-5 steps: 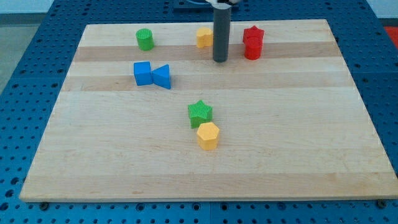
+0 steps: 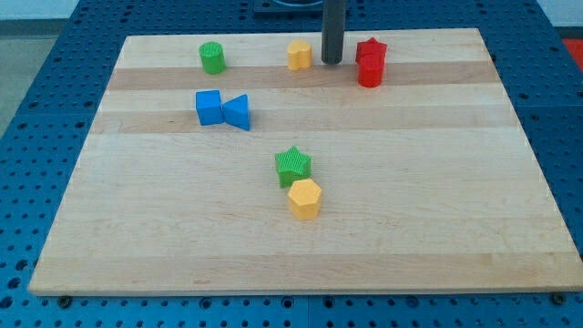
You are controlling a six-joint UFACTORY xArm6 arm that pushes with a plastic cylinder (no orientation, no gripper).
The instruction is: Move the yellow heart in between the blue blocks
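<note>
My tip (image 2: 332,62) rests on the wooden board (image 2: 437,200) near its top edge, at about 12 o'clock from the board's middle. I have no fingers to open or close, only this straight dark rod, so nothing is grasped. The yellow heart (image 2: 299,55) sits just beside my tip at its 9 o'clock, with a small gap between us. Two red blocks (image 2: 370,62), a star shape at the back and another close against it in front, stand near my 3 o'clock. The blue cube (image 2: 209,107) and the blue triangle (image 2: 237,112) lie touching each other, off at roughly 8 o'clock from the heart and well apart from it. A green cylinder (image 2: 212,57) stands at the heart's 9 o'clock, farther along. Near the board's middle a green star (image 2: 293,166) touches a yellow hexagon (image 2: 305,199) at its 5 o'clock
</note>
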